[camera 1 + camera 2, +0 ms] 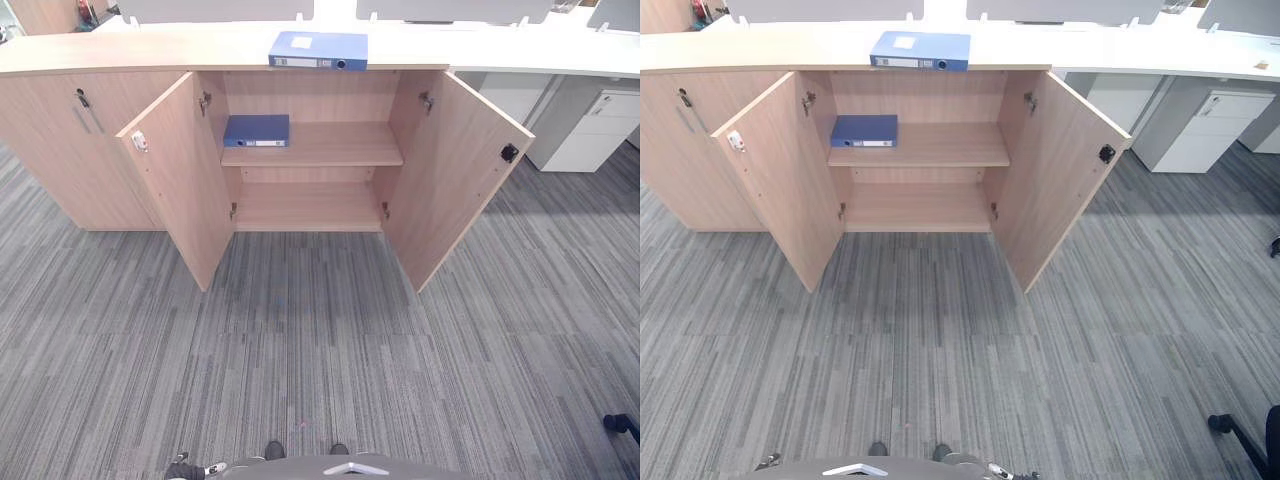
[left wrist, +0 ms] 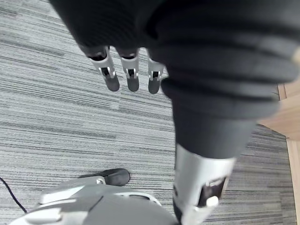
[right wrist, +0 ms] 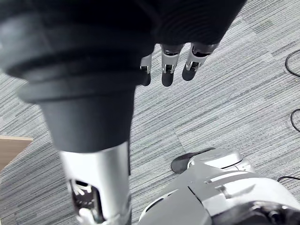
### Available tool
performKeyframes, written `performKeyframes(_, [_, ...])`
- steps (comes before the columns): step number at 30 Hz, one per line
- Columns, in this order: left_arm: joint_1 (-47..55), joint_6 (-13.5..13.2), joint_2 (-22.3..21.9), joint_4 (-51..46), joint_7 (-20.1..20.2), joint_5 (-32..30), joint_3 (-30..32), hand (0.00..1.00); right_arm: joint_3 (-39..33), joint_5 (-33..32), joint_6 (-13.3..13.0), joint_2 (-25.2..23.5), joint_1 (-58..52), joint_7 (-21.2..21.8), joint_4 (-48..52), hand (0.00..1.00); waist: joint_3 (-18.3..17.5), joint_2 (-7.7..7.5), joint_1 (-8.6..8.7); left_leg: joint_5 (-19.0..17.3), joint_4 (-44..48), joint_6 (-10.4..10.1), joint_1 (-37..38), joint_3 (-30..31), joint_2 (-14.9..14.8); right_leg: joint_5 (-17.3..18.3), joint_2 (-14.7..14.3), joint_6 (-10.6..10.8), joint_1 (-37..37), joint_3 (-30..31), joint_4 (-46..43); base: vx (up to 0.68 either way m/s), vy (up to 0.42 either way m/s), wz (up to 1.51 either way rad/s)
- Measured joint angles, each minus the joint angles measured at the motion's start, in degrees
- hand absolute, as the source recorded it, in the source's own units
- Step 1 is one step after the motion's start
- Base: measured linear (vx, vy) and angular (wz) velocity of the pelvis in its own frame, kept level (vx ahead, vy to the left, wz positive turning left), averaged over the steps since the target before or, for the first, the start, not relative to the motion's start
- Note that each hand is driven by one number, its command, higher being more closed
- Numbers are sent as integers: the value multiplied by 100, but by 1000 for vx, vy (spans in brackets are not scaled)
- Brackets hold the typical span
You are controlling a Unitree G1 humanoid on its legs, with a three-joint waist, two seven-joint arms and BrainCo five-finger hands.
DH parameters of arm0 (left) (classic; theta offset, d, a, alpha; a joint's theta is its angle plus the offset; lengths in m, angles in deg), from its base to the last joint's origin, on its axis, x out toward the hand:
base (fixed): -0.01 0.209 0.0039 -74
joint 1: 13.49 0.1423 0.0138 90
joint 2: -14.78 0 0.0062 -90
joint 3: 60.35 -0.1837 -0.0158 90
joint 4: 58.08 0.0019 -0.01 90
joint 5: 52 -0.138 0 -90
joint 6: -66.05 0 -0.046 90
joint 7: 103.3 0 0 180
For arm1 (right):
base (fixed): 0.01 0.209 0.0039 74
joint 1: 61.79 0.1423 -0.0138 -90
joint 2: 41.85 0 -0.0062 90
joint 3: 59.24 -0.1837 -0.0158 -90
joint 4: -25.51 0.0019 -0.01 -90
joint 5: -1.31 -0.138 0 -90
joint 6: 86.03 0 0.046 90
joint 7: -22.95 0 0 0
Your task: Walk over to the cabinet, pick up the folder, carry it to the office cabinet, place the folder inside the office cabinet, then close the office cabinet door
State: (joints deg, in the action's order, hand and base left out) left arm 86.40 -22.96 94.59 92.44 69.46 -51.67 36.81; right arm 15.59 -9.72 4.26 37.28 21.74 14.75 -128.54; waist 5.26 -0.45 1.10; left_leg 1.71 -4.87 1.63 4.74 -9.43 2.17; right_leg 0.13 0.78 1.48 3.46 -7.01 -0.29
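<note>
A blue folder (image 1: 318, 50) lies flat on top of the low wooden cabinet (image 1: 120, 48) straight ahead. Both cabinet doors stand wide open, the left door (image 1: 180, 180) and the right door (image 1: 455, 175). A second blue folder (image 1: 256, 130) lies on the left of the upper shelf (image 1: 330, 148) inside. My left hand (image 2: 129, 70) hangs over the grey carpet with straight fingers, holding nothing. My right hand (image 3: 171, 65) hangs the same way, open and empty, far from the cabinet.
Grey striped carpet (image 1: 320, 350) stretches between me and the cabinet. White drawer units (image 1: 590, 130) stand under a white desk at the right. A dark chair base (image 1: 1240, 435) shows at the lower right. The lower shelf (image 1: 305, 208) holds nothing.
</note>
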Motion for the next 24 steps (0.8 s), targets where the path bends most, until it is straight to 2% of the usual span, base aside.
performKeyframes(7, [-226, -21, -4, 129, 12, -53, -11, 0, -191, 20, -7, -39, 400, 4, -14, 0, 234, 35, 36, -3, -1, -9, 158, -11, 24, -12, 7, 27, 254, -28, 184, 51, 1, 1])
performKeyframes(24, [-233, -94, 26, 138, 43, -63, -103, 0, -186, 26, -2, -44, 447, 9, -11, 0, 267, 4, 35, -97, -10, -21, 129, -288, 16, -129, 7, 120, 230, 121, 459, -41, 1, -7])
